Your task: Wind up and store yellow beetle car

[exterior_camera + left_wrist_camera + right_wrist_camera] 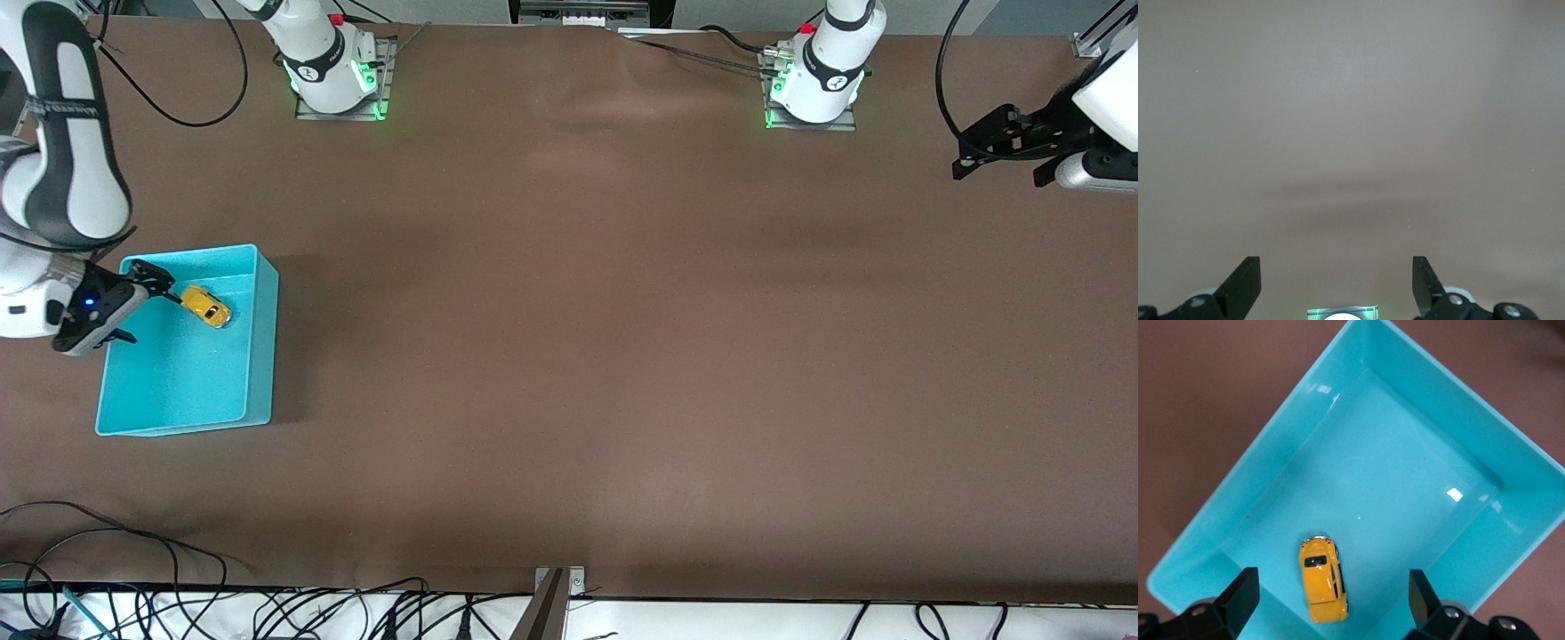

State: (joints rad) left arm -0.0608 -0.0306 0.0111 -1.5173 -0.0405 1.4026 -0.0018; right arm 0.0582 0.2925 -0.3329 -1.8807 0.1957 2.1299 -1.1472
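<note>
Here the right hand [142, 298] hangs open and empty over the turquoise bin [258, 356] holding the yellow beetle car [206, 306] at the frame's left edge, while the left hand [1000, 147] waits open at upper right.

White arms, black hands [142, 293]

We are looking at a robotics lab. Two white arms stand bolted by metal base plates [338, 100] to a wide bench [622, 356] covered in plain brown sheet, with green status lights glowing at their bases. Black cables [178, 89] trail from the arms along the far edge, and a tangle of loose wires [267, 613] runs along the near edge, beside a camera mount bracket [558, 591] fixed there.
</note>
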